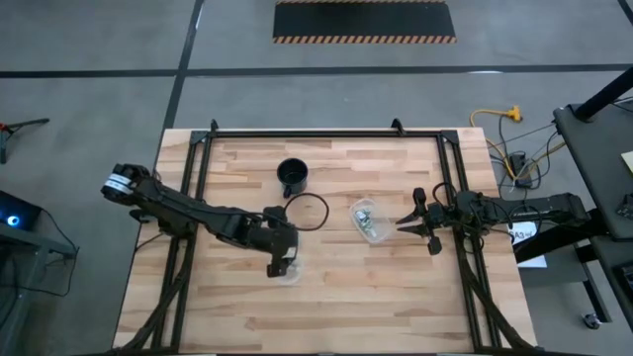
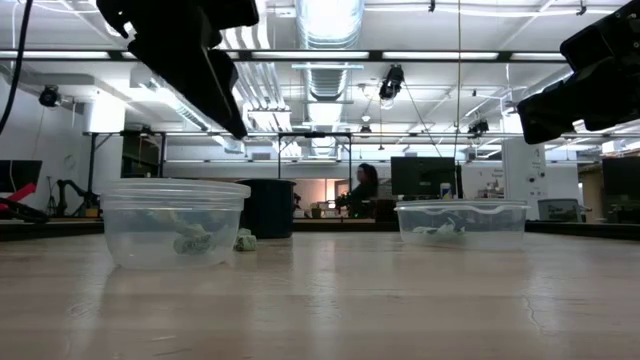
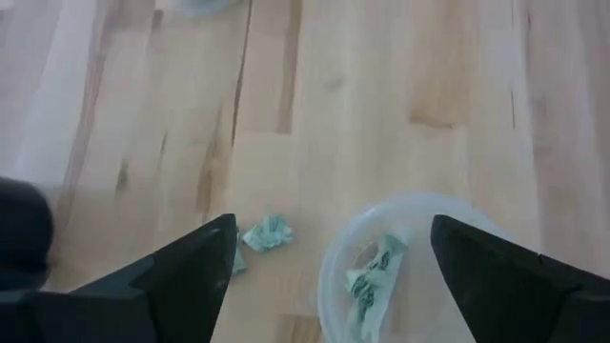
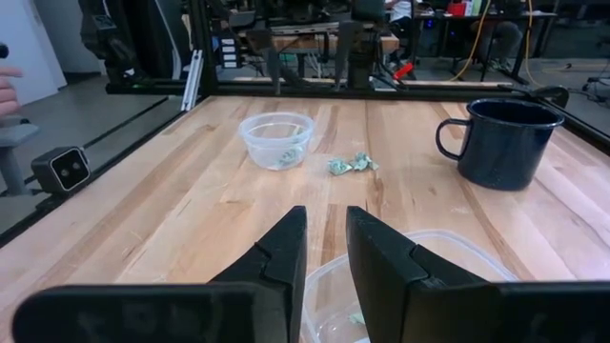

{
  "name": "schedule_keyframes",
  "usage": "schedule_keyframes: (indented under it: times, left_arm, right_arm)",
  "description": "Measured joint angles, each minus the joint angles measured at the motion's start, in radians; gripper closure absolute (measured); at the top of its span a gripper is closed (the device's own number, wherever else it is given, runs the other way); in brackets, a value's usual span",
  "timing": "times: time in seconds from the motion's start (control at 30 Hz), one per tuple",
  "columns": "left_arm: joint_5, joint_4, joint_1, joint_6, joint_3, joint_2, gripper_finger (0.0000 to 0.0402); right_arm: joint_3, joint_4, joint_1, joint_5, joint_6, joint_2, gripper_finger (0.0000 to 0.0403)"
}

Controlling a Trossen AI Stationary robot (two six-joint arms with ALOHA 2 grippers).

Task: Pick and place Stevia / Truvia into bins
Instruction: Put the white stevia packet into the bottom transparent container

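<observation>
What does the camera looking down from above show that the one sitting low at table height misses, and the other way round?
Only the overhead view shows both arms whole: the left claw over the round tub, the right claw beside the oblong tub, and a black loop of cable on the left arm.

Only the low view shows the room behind, with a person there, and a crumpled sachet lying on the table outside the round tub.

Both show the two tubs and the black mug.

left tool (image 3: 324,262) spread wide, right tool (image 4: 326,243) narrowly parted
</observation>
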State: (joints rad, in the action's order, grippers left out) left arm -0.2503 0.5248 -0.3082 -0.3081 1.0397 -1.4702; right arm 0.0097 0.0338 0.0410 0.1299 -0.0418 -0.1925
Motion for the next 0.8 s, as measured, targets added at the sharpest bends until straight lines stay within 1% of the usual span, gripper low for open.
schedule_keyframes:
  times: [0.2, 0.33, 0.47, 0.5, 0.7, 0.8]
  left_arm:
    - [-0.058, -0.004, 0.001, -0.001, -0.005, -0.029, 0.0069]
    - [-0.073, -0.053, 0.001, 0.013, -0.011, -0.055, 0.0069]
    - [-0.073, -0.075, 0.001, 0.157, -0.009, -0.072, 0.0069]
    - [-0.074, -0.076, 0.001, 0.166, -0.008, -0.072, 0.0069]
    - [-0.129, -0.08, 0.004, 0.16, -0.007, -0.068, 0.0069]
    - [-0.133, -0.081, 0.012, 0.16, 0.001, -0.068, 0.0069]
  right_arm:
    - [0.0, 0.0, 0.0, 0.0, -0.001, 0.0, 0.0335]
    - [0.0, 0.0, 0.0, 0.0, 0.0, 0.0, 0.0335]
    - [0.0, 0.0, 0.0, 0.0, 0.0, 0.0, 0.0335]
    - [0.0, 0.0, 0.0, 0.0, 0.0, 0.0, 0.0335]
    - [0.0, 0.0, 0.0, 0.0, -0.002, 0.0, 0.0335]
    - [0.0, 0.0, 0.0, 0.0, 0.0, 0.0, 0.0335]
